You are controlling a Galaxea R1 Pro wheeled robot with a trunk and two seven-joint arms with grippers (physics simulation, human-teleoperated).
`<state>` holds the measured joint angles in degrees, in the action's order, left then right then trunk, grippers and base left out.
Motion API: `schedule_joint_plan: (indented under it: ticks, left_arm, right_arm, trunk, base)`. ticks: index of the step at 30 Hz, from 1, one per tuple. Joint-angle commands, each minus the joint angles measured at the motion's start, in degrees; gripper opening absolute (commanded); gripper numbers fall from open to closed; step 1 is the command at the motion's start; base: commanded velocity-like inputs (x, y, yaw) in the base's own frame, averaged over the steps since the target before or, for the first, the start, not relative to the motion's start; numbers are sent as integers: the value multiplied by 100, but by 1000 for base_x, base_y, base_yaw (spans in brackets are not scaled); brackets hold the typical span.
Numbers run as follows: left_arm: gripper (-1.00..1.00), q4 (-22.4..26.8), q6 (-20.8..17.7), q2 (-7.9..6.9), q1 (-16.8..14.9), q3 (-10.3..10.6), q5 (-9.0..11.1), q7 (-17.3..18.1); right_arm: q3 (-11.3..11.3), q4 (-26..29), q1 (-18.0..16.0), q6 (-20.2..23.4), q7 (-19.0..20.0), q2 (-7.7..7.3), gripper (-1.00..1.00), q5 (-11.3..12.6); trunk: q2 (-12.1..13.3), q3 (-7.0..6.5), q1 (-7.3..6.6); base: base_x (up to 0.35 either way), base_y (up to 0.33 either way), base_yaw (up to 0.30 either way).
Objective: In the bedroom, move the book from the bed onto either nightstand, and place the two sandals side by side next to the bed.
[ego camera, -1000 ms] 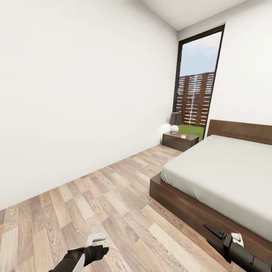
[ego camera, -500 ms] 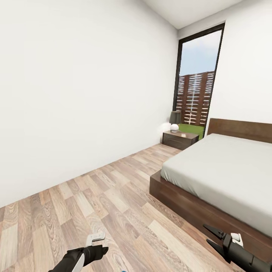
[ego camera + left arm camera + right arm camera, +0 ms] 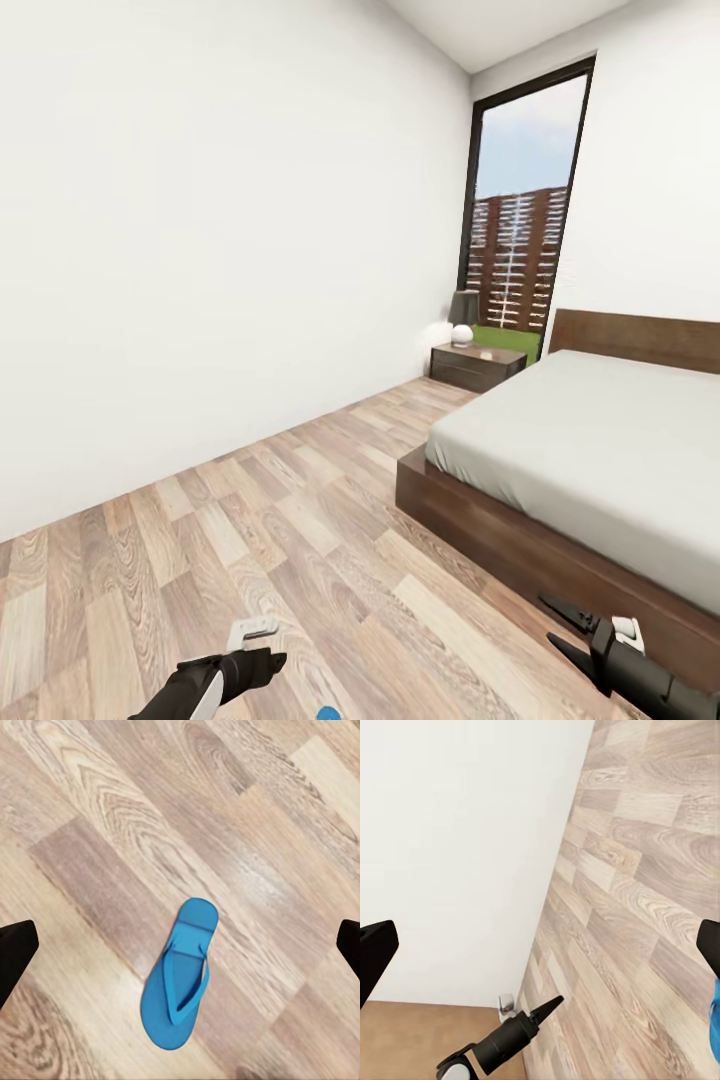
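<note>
The left gripper (image 3: 180,945) has its fingers (image 3: 16,952) spread wide, the two dark tips sitting at opposite edges of the left wrist view with nothing between them but bare wooden floor (image 3: 97,817) and one bright blue sandal (image 3: 180,975). That sandal lies flat on the planks, sole down and straps up, apart from both fingertips and untouched. In the head view a sliver of the same blue shows at the bottom edge, just beside the left gripper (image 3: 250,655), which hangs low over the floor. The right gripper (image 3: 540,945) is likewise open and empty, its fingers (image 3: 375,949) far apart in the right wrist view, which looks across floorboards to a white wall (image 3: 465,840); a blue edge of a sandal shows at the rim of that view near one fingertip, and the left arm's black forearm (image 3: 502,1039) crosses the foreground. In the head view the right gripper (image 3: 575,630) sits just in front of the dark wooden side of the bed (image 3: 560,560). The bed's pale mattress shows no book on the part in view. Beyond the bed's far corner a nightstand (image 3: 478,366) stands against the wall beside the headboard, carrying a lamp (image 3: 463,318), with a tall window (image 3: 520,210) behind it.
</note>
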<state>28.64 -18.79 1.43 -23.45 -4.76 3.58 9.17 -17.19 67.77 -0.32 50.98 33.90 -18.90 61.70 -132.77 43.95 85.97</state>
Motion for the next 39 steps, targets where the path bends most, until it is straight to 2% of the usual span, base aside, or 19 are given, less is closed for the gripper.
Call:
schedule_joint_plan:
  ticks: [1, 26, 39]
  left_arm:
    - [100, 10, -39, 6, -2, -42, 37, 23]
    - [100, 10, 23, 6, -2, -42, 29, 23]
    - [100, 10, 24, -1, -2, -50, 29, 23]
  right_arm:
    - [-7, 0, -4, 33, 14, 0, 100, 0]
    - [-3, -5, -1, 14, -30, 9, 100, -6]
    - [48, -724, 0, -16, 8, 10, 100, -295]
  trunk:
    - [-44, 24, 22]
    - [-1047, 473, 571]
    - [-1064, 761, 604]
  base:
    - [0, 0, 0]
    - [0, 0, 0]
    - [0, 0, 0]
